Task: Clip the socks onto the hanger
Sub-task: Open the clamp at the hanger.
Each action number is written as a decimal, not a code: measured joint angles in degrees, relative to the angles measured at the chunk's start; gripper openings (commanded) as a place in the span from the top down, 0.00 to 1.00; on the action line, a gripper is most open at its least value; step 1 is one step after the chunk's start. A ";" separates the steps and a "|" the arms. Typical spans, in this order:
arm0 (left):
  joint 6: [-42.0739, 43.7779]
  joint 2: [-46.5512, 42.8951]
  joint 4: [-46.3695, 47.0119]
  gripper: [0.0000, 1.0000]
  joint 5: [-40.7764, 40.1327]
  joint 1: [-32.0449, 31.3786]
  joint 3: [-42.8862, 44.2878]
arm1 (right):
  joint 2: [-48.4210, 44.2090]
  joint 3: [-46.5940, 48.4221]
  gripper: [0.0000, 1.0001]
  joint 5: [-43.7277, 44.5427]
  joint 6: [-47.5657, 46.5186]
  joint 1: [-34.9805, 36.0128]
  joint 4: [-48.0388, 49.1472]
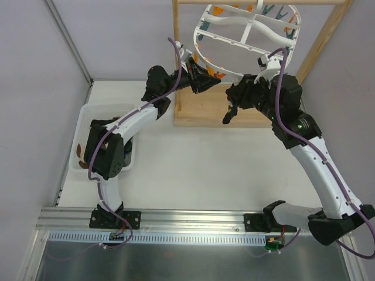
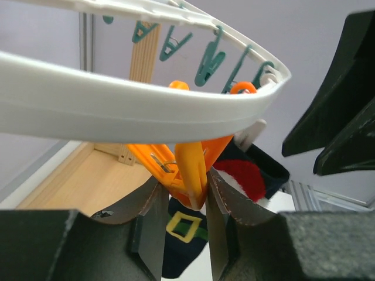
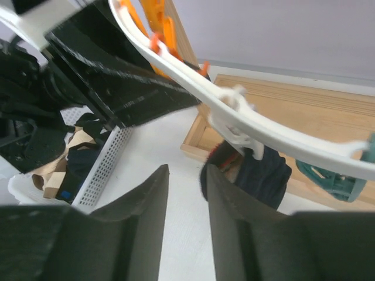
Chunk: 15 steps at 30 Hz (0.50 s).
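Observation:
The white oval hanger [image 1: 249, 32] hangs from the wooden stand, ringed with orange and teal pegs. My left gripper [image 1: 206, 79] is shut on an orange peg [image 2: 190, 170] under the hanger's near rim [image 2: 117, 108]; in the left wrist view the jaws [image 2: 184, 187] squeeze the peg's tail. A dark navy sock [image 3: 266, 170] with a yellow buckle mark [image 2: 184, 227] and a red and white patch hangs just below the rim, by a white clip [image 3: 237, 126]. My right gripper [image 3: 186, 172] is open and empty, its right finger just beside the sock; it also shows in the top view [image 1: 231, 106].
A white perforated basket [image 1: 88, 114] at the left holds more socks, dark and tan [image 3: 73, 152]. The light wooden stand has a flat base [image 1: 205, 114] under the hanger and upright posts [image 1: 176, 47]. Grey walls close in the left and right sides.

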 measured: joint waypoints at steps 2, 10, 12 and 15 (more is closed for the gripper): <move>1.16 -1.42 0.07 0.83 -1.90 -1.07 -2.78 | -0.02 0.74 0.57 -0.72 0.26 0.00 -0.02; 6.49 -7.82 1.53 0.86 -11.19 -7.10 -11.15 | -0.02 3.30 0.53 -1.75 0.85 0.00 0.00; 6.84 -8.76 2.25 0.87 -12.15 -7.78 -11.67 | -0.02 3.30 0.52 -1.20 0.83 0.00 -0.09; 6.91 -9.44 2.91 0.88 -13.46 -8.17 -11.85 | -0.02 3.30 0.48 -0.07 0.83 0.00 -0.09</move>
